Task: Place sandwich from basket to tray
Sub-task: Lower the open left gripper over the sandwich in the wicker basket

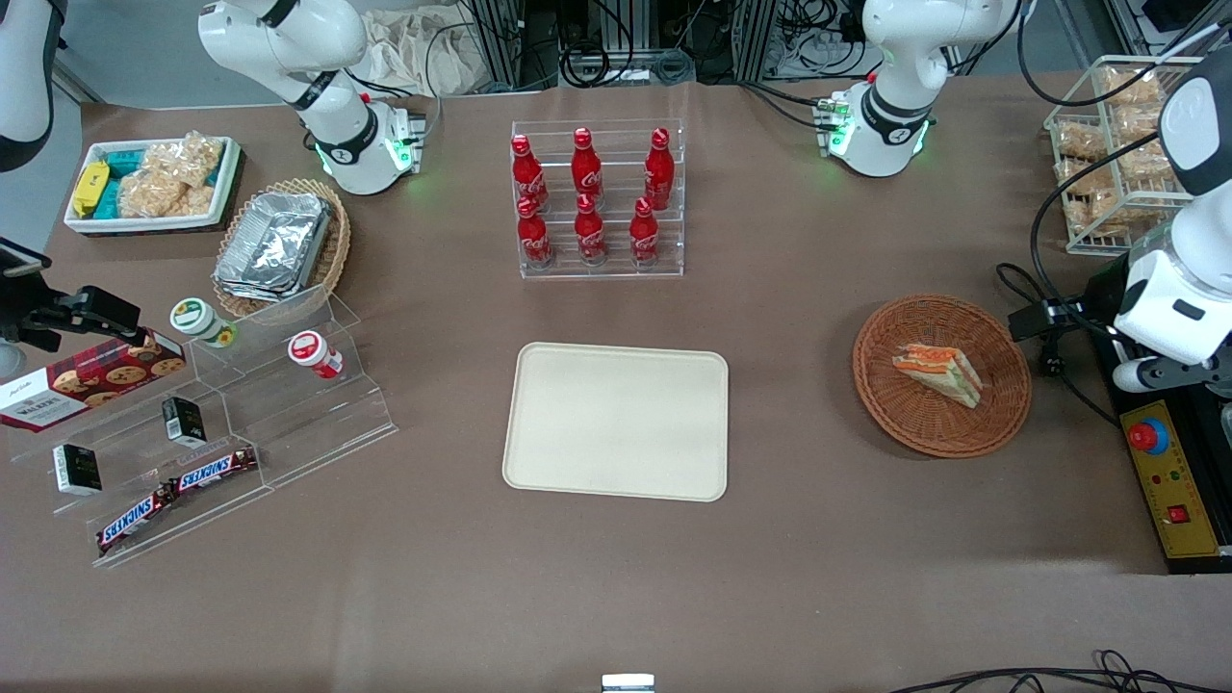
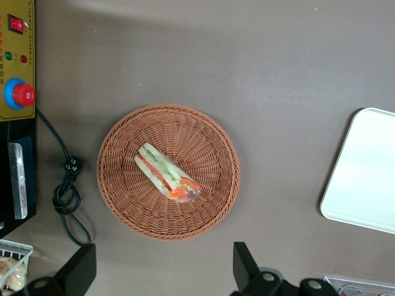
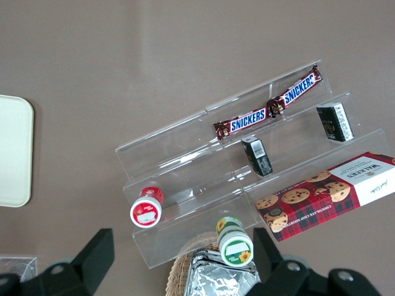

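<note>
Brown tabletop [image 1: 789, 404] lies bare between the flat cream-beige rectangular tray [image 1: 616, 421] and the round reddish-brown wicker basket [image 1: 941, 374], well apart. The triangular clear-wrapped sandwich [image 1: 939, 372] lies in the basket. The left gripper [image 2: 163, 268], spread wide, empty, hangs above; its fingertips [image 2: 242, 258] show in both the front and wrist views.

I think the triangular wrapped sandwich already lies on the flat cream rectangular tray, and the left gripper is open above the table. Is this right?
Not quite. The triangular wrapped sandwich lies in the round reddish-brown wicker basket; the flat cream rectangular tray holds nothing, as the front view shows. The left gripper is indeed open above the table.
</note>
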### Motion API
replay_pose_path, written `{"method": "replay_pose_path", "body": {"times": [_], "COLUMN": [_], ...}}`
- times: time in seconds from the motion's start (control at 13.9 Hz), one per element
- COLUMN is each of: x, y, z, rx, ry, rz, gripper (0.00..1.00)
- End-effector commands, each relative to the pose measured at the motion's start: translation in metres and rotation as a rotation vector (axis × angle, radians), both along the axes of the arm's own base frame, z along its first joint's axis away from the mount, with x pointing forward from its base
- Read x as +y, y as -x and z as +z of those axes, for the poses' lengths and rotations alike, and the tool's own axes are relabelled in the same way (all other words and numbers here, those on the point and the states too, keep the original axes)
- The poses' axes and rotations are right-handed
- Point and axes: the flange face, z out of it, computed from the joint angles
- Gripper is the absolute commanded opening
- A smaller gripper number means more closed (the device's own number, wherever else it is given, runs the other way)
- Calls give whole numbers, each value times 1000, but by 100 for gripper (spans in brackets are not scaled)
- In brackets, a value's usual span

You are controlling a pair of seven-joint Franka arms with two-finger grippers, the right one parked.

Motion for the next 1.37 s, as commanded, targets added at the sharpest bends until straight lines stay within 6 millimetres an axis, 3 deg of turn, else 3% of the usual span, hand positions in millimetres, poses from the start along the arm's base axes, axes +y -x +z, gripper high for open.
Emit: {"method": "replay_pose_path", "body": {"times": [0.0,0.22,0.43,0.58,0.79,0.94,1.08,1.3], "x": [1,0,2,14,17,30,30,30], "y": [-3,-5,-4,1,13,22,29,40], "z": [3,-2,-30,-59,-110,-149,-182,-215], "rx": [16,24,34,37,67,91,51,12], "ry": [-8,-6,1,-9,-51,-66,-54,-35], "rz": [26,25,140,380,670,774,808,809], "gripper": [99,99,99,99,99,99,99,99]}}
